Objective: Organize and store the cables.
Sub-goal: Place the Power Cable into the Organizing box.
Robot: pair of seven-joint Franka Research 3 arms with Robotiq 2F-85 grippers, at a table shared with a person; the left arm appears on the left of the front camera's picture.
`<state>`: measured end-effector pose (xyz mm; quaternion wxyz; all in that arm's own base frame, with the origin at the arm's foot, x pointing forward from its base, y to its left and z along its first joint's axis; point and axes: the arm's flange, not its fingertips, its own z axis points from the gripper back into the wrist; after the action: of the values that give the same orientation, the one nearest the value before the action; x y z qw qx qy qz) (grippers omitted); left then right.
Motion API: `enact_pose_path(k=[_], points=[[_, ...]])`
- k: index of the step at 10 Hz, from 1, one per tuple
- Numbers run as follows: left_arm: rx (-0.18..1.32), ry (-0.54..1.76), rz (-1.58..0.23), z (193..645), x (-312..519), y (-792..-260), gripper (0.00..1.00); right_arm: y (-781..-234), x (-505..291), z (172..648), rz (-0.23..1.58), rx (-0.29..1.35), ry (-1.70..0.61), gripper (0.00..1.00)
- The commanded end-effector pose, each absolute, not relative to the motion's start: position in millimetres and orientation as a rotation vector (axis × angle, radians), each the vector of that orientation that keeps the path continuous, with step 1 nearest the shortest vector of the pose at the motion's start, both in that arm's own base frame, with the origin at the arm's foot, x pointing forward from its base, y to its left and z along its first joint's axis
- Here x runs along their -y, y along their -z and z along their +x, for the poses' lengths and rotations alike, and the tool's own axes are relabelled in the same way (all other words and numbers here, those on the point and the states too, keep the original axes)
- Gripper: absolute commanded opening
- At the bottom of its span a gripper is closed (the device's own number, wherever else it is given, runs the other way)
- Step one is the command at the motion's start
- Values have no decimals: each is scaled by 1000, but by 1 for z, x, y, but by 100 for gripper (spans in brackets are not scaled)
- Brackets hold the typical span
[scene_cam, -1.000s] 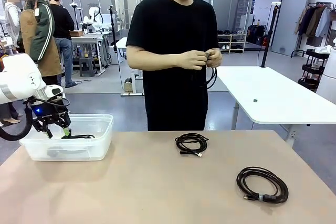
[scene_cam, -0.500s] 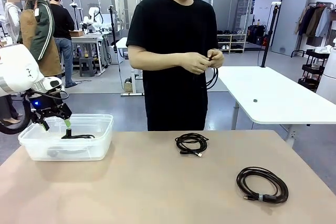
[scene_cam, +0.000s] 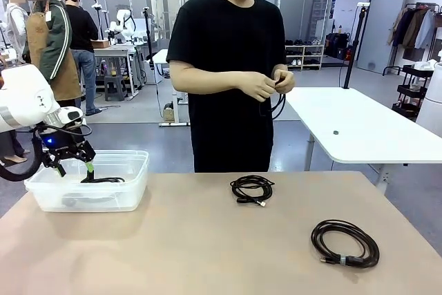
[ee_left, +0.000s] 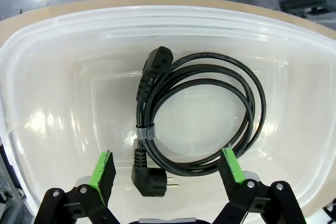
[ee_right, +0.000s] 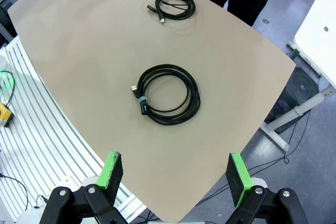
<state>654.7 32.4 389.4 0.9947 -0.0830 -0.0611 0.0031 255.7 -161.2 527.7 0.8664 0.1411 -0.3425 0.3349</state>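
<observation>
Since the left tool [scene_cam: 72,168] hangs over the clear plastic storage bin [scene_cam: 135,170] with its jaws spread and nothing between them, I judge the thick black coiled power cable [ee_left: 252,103] directly beneath it to be stored. It lies flat on the bin floor because a grey strap binds the loops, so the coil keeps its round shape without support. From the left tool [ee_left: 166,156] I see both plugs on the strapped side, nearer one green finger than the other. That bundled side runs straight away from the tool, crosswise to the line between the fingers, and the angled plug points sideways toward the right finger.

The right tool [ee_right: 174,159] is also spread and empty, above the tan table [ee_right: 79,51]. The larger black coiled cable [ee_right: 168,95] lies flat ahead of it, roughly centred between the fingers, connectors on one flank. The small black coiled cable [ee_right: 175,4] sits well beyond. The person's hands [scene_cam: 266,82] hold another black cable [scene_cam: 278,105], probably tidying it for storage.
</observation>
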Motion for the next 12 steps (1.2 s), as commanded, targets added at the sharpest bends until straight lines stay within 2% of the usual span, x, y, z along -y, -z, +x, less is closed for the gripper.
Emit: enact_pose_path(k=[1,6,9,12], points=[[125,-8,-167,655,-33,-390,100,-529,162,256,290,728,-706,100],[123,-6,-166,655,-32,-390,100,-529,162,256,290,728,-706,100],[310,141,-244,598,-42,-453,100,-529,162,256,290,728,-706,100],[490,325,-322,512,-40,-472,100,-529,162,256,290,728,-706,100]])
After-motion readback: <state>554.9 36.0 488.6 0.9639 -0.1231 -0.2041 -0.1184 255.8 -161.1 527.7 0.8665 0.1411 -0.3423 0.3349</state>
